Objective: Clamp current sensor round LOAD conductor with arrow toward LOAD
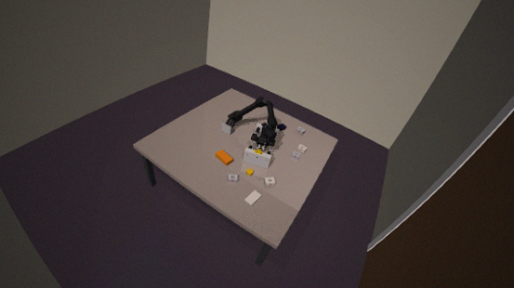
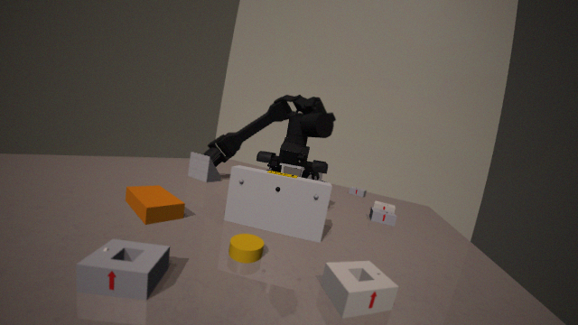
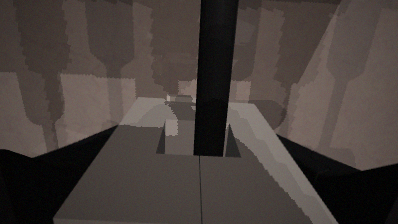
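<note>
My gripper [image 1: 260,150] [image 2: 293,173] [image 3: 194,132] is shut on the grey-white split-core sensor [image 3: 150,175], just behind the upright white panel [image 1: 257,159] [image 2: 277,212]. In the wrist view the fingers press on its left and right sides. A thin seam runs between its two halves, which look together on the near side; the far side is partly hidden. A black conductor [image 3: 216,75] passes down into the sensor's square window, right of its middle. The sensor's arrow and the LOAD marker cannot be made out.
An orange block [image 1: 224,157] [image 2: 155,203], yellow disc [image 1: 250,172] [image 2: 247,248], grey block [image 1: 233,177] [image 2: 97,280] and white block [image 1: 270,181] [image 2: 368,295] lie in front of the panel. A pale card [image 1: 252,198] lies nearer the edge. A grey wedge [image 1: 227,127] [image 2: 200,168] stands left; smaller blocks lie right.
</note>
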Controlling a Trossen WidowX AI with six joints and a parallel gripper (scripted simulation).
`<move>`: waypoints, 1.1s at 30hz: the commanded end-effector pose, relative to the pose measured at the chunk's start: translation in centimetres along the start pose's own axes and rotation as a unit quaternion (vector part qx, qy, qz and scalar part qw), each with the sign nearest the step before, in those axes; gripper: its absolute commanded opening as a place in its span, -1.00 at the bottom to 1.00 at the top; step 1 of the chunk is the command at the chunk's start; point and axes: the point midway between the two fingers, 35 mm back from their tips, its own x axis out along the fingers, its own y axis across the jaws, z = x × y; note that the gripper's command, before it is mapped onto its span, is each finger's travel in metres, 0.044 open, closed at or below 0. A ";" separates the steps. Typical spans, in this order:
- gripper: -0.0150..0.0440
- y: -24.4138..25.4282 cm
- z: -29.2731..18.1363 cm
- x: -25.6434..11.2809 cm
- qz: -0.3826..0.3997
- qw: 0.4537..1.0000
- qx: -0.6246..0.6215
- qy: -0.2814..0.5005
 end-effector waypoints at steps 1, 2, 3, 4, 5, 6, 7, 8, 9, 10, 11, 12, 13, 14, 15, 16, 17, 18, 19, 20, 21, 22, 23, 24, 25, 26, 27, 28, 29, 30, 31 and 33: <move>-0.49 -0.3 0.0 0.2 -0.003 1.000 0.001 0.001; -0.49 -0.3 0.0 0.2 -0.003 1.000 0.001 0.001; -0.49 -0.3 0.0 0.2 -0.003 1.000 0.001 0.001; -0.49 -0.3 0.0 0.2 -0.003 1.000 0.001 0.001; -0.49 -0.3 0.0 0.2 -0.003 1.000 0.001 0.001; -0.49 -0.3 0.0 0.2 -0.003 1.000 0.001 0.001; -0.49 -0.3 0.0 0.2 -0.003 1.000 0.001 0.001; -0.49 -0.3 0.0 0.2 -0.003 1.000 0.001 0.001; -0.49 -0.4 0.0 0.2 -0.003 1.000 0.001 0.001; -0.49 -0.4 0.0 0.2 -0.003 1.000 0.001 0.001; -0.49 -0.4 0.0 0.2 -0.003 1.000 0.001 0.001; -0.49 -0.5 0.0 0.2 -0.003 1.000 0.001 0.001; -0.49 -0.5 0.0 0.2 -0.003 1.000 0.001 0.001; -0.49 -0.5 0.0 0.2 -0.003 1.000 0.001 0.001; -0.49 -0.5 0.0 0.2 -0.003 1.000 0.001 0.001; -0.49 -0.5 0.0 0.2 -0.003 1.000 0.001 0.001; -0.49 -0.5 0.0 0.2 -0.003 1.000 0.001 0.001; -0.49 -0.5 0.0 0.2 -0.003 1.000 0.001 0.001; -0.49 -0.5 0.0 0.2 -0.003 1.000 0.001 0.001; -0.49 -0.5 0.0 0.2 -0.003 1.000 0.001 0.001; -0.49 -0.5 0.0 0.2 -0.003 1.000 0.001 0.001; -0.49 -0.5 0.0 0.3 -0.003 1.000 0.001 0.001; -0.49 -0.5 0.0 0.4 -0.002 1.000 0.001 0.001; -0.49 -0.4 0.0 0.5 -0.002 1.000 0.001 0.001; -0.49 -0.4 0.0 0.6 -0.002 1.000 0.001 0.001; -0.40 -0.3 0.0 0.2 0.000 1.000 -0.001 0.000; -0.31 -0.3 0.0 0.2 0.000 1.000 -0.001 0.000; -0.22 -0.3 0.0 0.2 0.000 1.000 -0.001 0.000; -0.14 -0.3 0.0 0.2 0.000 1.000 -0.001 0.000; -0.05 -0.3 0.0 0.2 0.000 1.000 -0.001 0.000; 0.04 -0.3 0.0 0.2 0.000 1.000 -0.001 0.000; 0.22 -0.3 0.0 0.2 0.000 1.000 -0.001 0.000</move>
